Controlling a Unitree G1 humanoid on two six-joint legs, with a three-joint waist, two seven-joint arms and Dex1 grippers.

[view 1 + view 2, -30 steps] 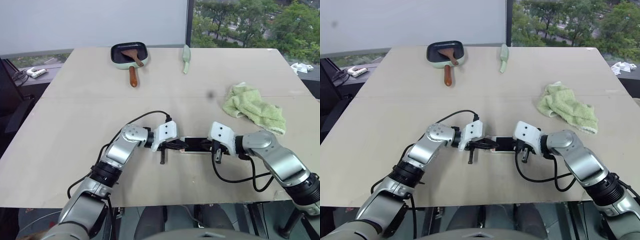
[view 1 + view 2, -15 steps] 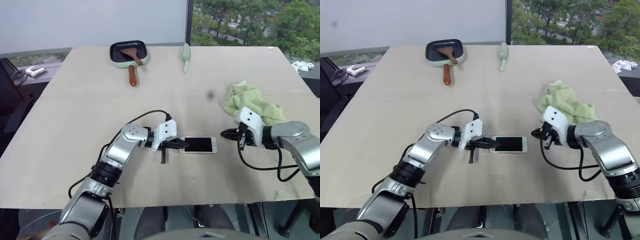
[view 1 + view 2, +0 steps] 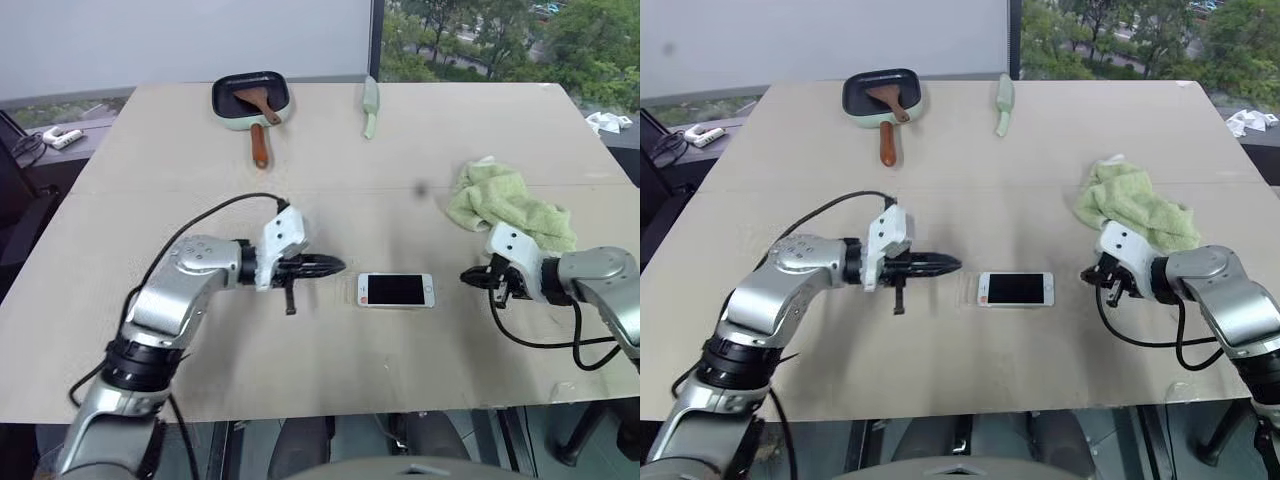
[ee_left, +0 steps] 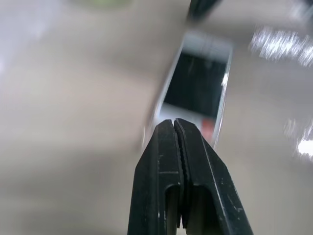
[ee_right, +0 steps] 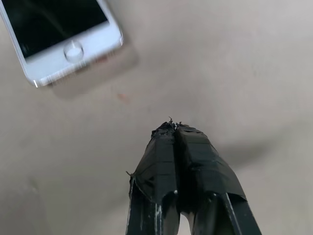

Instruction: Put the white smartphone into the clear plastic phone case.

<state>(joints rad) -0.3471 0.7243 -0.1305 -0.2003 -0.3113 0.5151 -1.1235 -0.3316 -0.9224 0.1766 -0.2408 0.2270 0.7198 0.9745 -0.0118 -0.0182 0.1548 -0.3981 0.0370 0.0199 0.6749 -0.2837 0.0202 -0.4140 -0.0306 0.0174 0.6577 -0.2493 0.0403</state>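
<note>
Both hands have drawn back from the white smartphone (image 3: 396, 290), which a second ago lay between them with a hand at each end. The right arm swung out first, and by now the left has pulled away too, so the phone lies alone on the table (image 3: 150, 200), screen up, near the front edge and roughly midway between the arms. The left hand (image 3: 335, 265) hovers just beside the phone's left end without touching it, its two black fingers pressed together on nothing. The right hand (image 3: 467, 275) hangs near the other end, further off, its fingers likewise closed and empty.

The clear plastic phone case shows faintly, sticking out past the phone's left end. A faint pale outline rims the phone in the head views and the left wrist view, which suggests the phone may be only partly seated in it, though that stays a judgement. If so, the retreat of both arms reads as a break in the pressing-in step and the task does not look done yet.

The phone's long axis runs left to right across the table, parallel to its front edge. Its home button end points toward the right hand, and the end with the small reddish mark toward the left hand.

Further back lie a green towel (image 3: 505, 205), a frying pan (image 3: 250, 100) holding a wooden spatula (image 3: 262, 105), and a pale green utensil (image 3: 371, 105).
</note>
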